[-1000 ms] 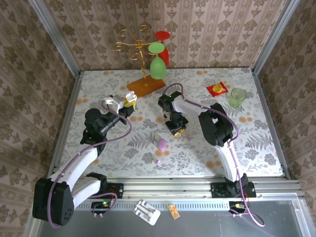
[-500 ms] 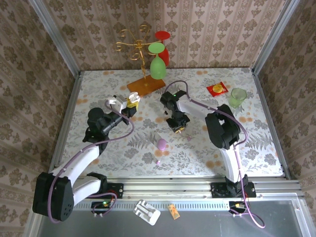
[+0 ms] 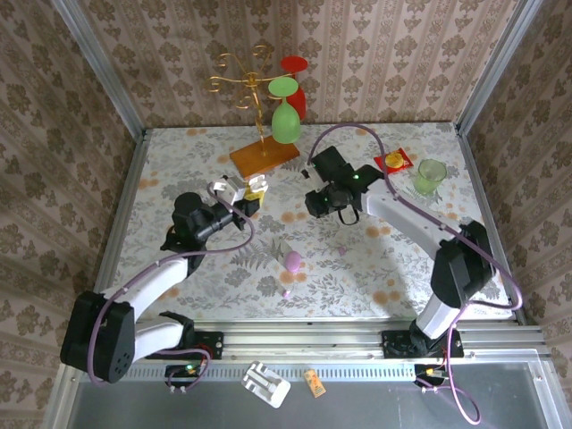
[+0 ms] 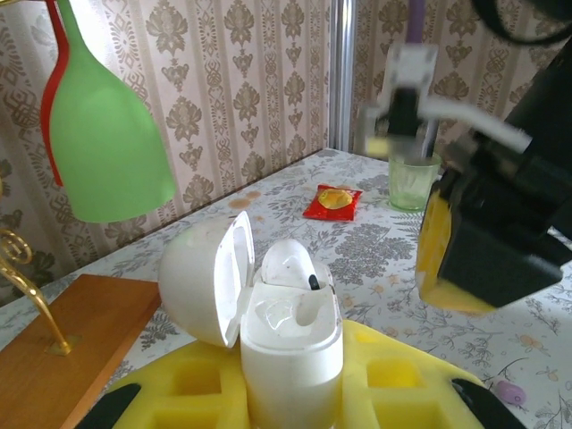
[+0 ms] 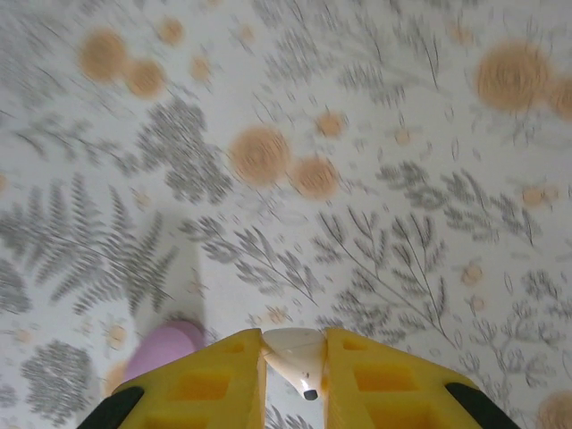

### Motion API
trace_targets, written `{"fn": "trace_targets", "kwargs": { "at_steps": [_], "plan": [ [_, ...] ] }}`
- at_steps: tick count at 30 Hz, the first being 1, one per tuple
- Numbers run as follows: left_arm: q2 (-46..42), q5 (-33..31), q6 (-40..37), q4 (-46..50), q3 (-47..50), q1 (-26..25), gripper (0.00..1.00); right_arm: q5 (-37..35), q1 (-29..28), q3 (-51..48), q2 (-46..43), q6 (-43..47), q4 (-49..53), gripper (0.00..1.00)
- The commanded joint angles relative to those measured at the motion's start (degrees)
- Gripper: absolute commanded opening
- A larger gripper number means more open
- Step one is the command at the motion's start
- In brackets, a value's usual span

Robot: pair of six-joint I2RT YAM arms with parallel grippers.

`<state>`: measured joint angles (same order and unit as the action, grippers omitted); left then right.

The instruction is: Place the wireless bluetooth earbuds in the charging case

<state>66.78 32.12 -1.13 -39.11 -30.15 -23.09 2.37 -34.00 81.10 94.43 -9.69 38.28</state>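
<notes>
The charging case [image 4: 293,353] in my grip is white, upright, and its lid [image 4: 201,279] hangs open to the left. My left gripper [image 4: 290,398] is shut on its base between yellow pads. One white earbud [image 4: 290,262] sits in a socket of the case. My right gripper [image 5: 295,365] is shut on a second white earbud [image 5: 292,349], tip down, held above the table. Seen from above, the left gripper [image 3: 254,191] and right gripper [image 3: 323,204] face each other a short way apart. The right gripper's yellow finger [image 4: 447,259] hangs to the right of the case.
A lilac egg-shaped thing [image 3: 293,261] stands mid-table with two tiny lilac bits [image 3: 342,251] [image 3: 286,292] nearby. A gold stand on a wooden base [image 3: 264,156] carries green [image 3: 284,121] and red glasses. A red packet [image 3: 392,161] and a green cup [image 3: 430,176] lie at the back right.
My right arm rose from the table near the lilac thing and moved slightly back, with the earbud pinched in it. The left gripper carried the case rightward.
</notes>
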Motion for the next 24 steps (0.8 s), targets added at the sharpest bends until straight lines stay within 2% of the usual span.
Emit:
{"fn": "trace_targets", "kwargs": {
  "at_steps": [1,8,14,21,24],
  "plan": [
    [0.9,2.7,-0.6,-3.9,-1.8,-0.7,0.02,4.3,-0.2,-3.4,-5.1,-1.1,-11.5,0.20],
    [3.0,6.5,-0.1,-5.9,-1.9,-1.6,0.02,9.5,-2.1,-5.9,-11.0,-0.4,-20.3,0.21],
    [4.3,8.1,0.4,-6.6,-2.5,-2.7,0.02,13.9,-3.8,-5.0,-11.2,-1.3,-25.0,0.20],
    [5.3,9.7,1.1,-7.6,-3.0,-2.7,0.02,16.6,-5.4,-2.4,-8.8,-0.5,-25.6,0.20],
    [6.5,11.1,2.0,-9.0,-3.3,-4.6,0.02,15.9,-6.1,-1.2,-7.4,0.7,-24.3,0.20]
  ]
}}
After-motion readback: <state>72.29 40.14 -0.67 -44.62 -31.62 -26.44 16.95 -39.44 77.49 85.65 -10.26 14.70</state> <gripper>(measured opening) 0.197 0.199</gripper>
